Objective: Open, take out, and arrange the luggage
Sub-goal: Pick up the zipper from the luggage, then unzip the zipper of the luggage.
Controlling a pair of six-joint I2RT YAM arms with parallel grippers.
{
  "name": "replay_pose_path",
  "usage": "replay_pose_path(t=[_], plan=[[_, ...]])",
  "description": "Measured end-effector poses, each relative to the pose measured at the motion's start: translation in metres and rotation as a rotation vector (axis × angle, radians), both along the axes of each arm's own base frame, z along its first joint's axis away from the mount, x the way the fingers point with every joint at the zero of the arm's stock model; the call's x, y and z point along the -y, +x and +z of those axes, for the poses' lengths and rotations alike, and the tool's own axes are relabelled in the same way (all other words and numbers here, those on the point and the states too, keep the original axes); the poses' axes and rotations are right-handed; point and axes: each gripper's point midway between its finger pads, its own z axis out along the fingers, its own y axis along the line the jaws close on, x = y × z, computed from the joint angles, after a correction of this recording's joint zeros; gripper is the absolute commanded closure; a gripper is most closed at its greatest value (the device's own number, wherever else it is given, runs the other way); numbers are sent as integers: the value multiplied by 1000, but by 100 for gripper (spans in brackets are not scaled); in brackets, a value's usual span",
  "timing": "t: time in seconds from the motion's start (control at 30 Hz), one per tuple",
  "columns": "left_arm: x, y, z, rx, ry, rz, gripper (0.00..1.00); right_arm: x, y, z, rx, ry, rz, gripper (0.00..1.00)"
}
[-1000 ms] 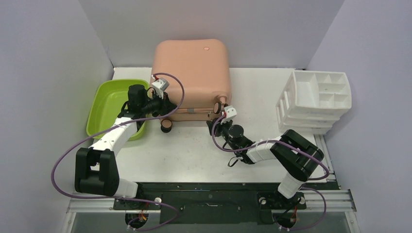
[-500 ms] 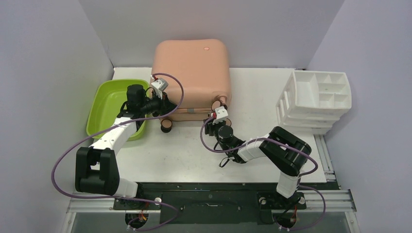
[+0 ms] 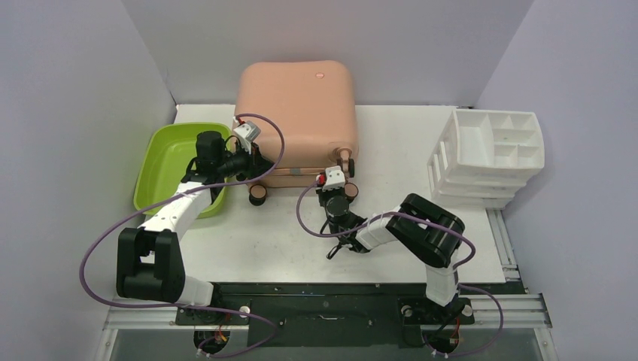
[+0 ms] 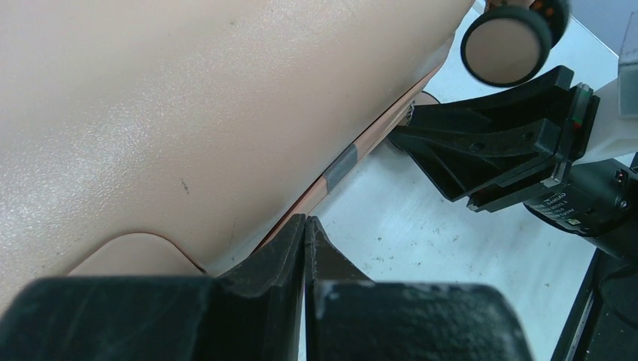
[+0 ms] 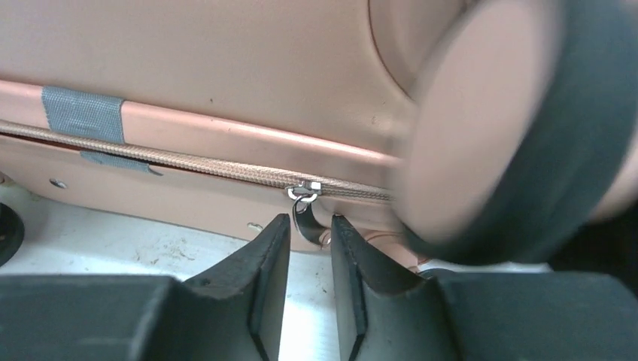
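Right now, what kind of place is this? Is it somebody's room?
Probably a robot test booth, not a home. A left arm and a right arm are bolted at a table's edge, plain walls box it in, and a suitcase, tub and organizer sit out like practice things.

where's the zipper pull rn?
Right wrist view, centre: the zipper pull hangs from the zip line on the salmon-pink suitcase, between the fingertips of the right end effector, just left of the caster wheel.
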Motion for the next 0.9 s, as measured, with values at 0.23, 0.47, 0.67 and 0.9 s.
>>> replay_pose_path(t=[0.23, 0.47, 0.67, 0.9], plan=[[0, 0, 0, 1, -1, -1, 100, 2, 2, 8, 33, 0, -24, 100], [0, -1, 0, 4, -2, -2, 100, 8, 3, 3, 6, 28, 64, 100], [1, -3, 1, 3, -4, -6, 100, 19, -1, 3, -57, 70, 141, 100], [0, -4, 0, 2, -1, 3, 100, 28, -4, 1, -124, 120, 159, 100]])
